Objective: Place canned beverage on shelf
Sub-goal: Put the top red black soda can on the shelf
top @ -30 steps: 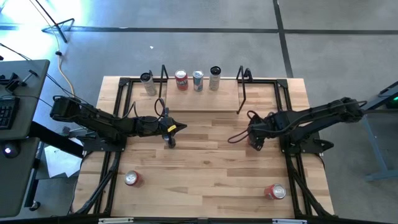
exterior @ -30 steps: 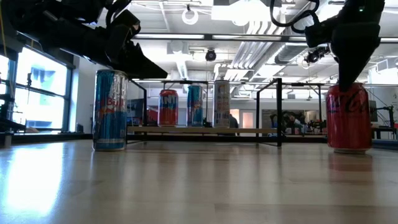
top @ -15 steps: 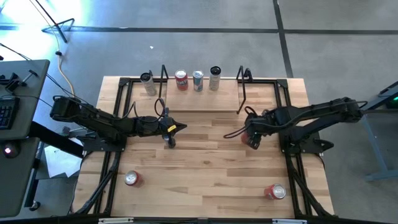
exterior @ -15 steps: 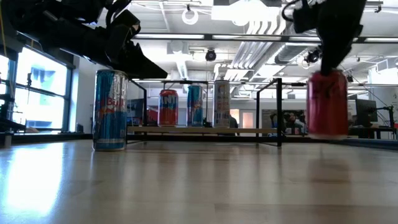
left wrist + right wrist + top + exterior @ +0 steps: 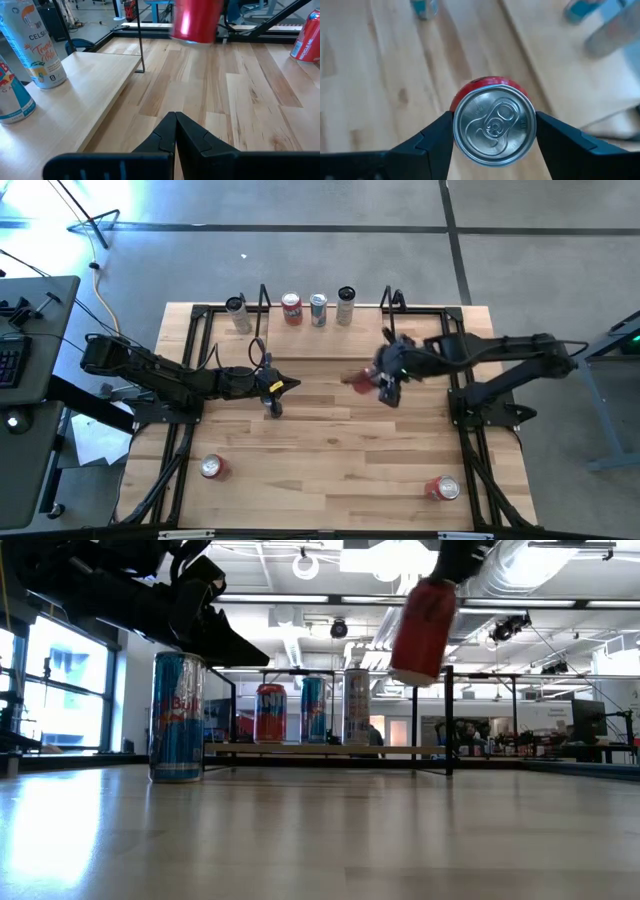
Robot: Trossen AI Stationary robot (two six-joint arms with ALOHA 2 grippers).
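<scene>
The right tool [image 5: 388,383] grips the red can [image 5: 489,105] aloft, tilted, just before the shelf [image 5: 360,340], so level it and lower gently into the free spot beside the three cans, while the left tool [image 5: 276,387], closed, waits over the bench [image 5: 330,450]

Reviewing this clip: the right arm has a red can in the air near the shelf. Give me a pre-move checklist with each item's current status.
1. Grip: the right end effector is closed on the red can, one finger on each side of its top. Ok.
2. Can clear of the table: lifted well above it in the low view. Ok.
3. Can upright: tilted in the low view. Not ok.
4. Free space on the shelf: three cans stand in a row at its back, the front plank is bare. Ok.
5. Left end effector out of the way: shut, beside the blue can, away from the shelf. Ok.
6. Can over the shelf: well above plank height, but still just short of the front edge. Not ok.
</scene>
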